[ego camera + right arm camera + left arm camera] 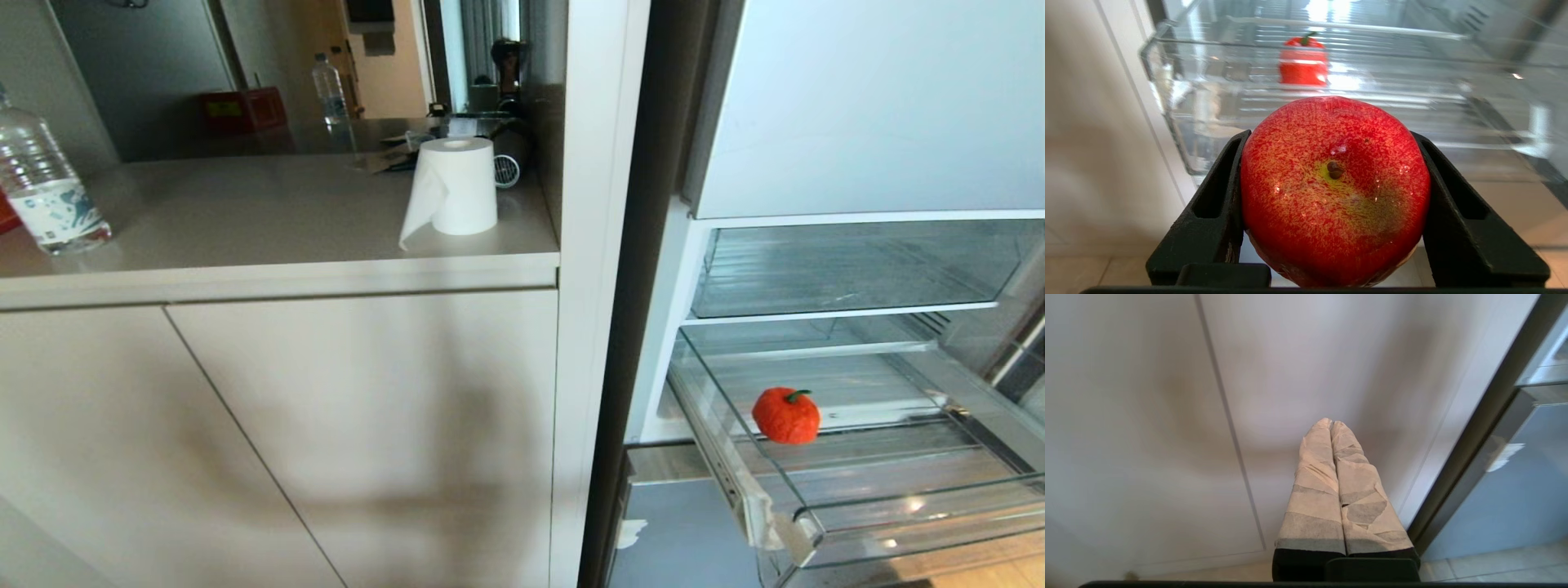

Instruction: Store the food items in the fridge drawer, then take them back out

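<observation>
A glossy red apple [1335, 188] sits between the black fingers of my right gripper [1331, 136], which is shut on it just in front of the fridge drawer [1229, 94]. The drawer [922, 523] is pulled out of the open fridge, clear plastic with a ribbed floor and white tape at its front left corner. A fuzzy orange-red fruit [786, 416] with a green stem rests on the drawer floor, and the right wrist view shows this fuzzy fruit [1303, 61] through the drawer's front wall. My left gripper [1330, 424] is shut and empty, its tape-wrapped fingers facing a cabinet door. Neither arm shows in the head view.
Left of the fridge stands a beige counter [245, 212] with a paper roll [454, 188] and a water bottle [45, 188], with cabinet doors [326, 425] below. A deeper clear bin [849, 269] sits above the drawer. A grey-blue panel [678, 531] lies under it.
</observation>
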`<state>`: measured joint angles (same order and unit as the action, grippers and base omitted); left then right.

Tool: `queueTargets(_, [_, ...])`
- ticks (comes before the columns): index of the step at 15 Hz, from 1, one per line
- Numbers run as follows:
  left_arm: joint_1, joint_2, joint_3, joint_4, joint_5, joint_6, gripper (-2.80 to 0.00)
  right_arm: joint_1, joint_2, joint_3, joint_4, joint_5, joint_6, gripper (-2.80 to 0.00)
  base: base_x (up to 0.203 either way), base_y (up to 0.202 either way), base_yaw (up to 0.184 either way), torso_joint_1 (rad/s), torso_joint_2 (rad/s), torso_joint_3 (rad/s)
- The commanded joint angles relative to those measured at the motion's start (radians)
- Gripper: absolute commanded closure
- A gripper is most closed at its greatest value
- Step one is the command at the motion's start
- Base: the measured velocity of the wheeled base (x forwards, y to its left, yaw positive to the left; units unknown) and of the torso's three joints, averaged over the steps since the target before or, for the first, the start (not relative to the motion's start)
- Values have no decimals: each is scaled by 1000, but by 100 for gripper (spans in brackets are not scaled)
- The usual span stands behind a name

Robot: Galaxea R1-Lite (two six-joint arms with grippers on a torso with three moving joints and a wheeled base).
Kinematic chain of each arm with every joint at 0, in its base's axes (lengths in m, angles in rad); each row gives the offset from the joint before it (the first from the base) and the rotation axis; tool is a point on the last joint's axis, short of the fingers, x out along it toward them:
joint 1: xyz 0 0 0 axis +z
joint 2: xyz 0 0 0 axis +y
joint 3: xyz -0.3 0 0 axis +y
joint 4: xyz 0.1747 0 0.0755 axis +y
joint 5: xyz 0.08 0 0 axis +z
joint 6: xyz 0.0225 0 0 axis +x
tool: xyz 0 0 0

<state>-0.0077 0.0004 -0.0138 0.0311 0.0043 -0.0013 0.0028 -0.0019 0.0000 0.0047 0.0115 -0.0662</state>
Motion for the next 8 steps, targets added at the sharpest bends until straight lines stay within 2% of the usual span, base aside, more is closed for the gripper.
queueTargets(1, [0,-1,0,0,0,0,0,0,2,0,0,1,2,0,2,-6,93,3,6,2])
queueTargets(8, [0,0,0,0,0,0,0,0,2,0,0,2,4,0,0,0,0,0,0,0])
